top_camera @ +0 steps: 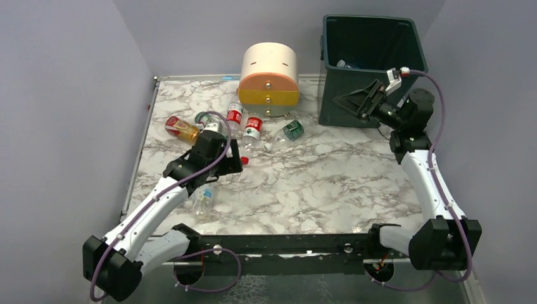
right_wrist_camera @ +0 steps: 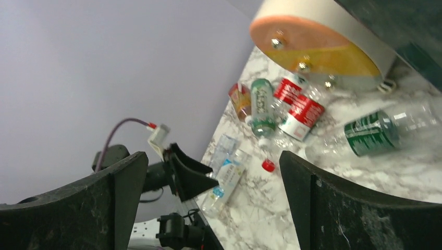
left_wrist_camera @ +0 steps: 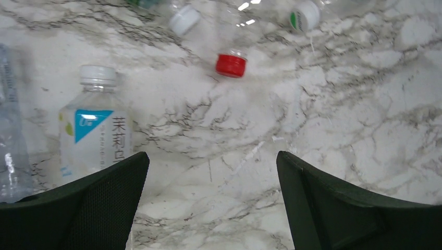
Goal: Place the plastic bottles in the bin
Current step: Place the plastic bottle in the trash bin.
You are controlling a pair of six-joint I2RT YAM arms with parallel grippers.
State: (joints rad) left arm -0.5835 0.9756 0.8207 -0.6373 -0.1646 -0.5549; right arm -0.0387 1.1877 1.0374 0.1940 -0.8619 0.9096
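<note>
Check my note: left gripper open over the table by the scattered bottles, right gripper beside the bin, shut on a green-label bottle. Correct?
No. The right gripper is open and empty, as the right wrist view shows; the green-label bottle lies on the table. The rest holds.

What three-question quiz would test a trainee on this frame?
1. True or false: both arms' jaws stand open and empty.
2. Of these, which lies closest to the left arm's jaws? A) blue-labelled bottle B) green-labelled bottle C) orange bottle
3. What stands just left of the bin?
Key: 1 true; 2 A; 3 the cream-and-orange drawer unit.
</note>
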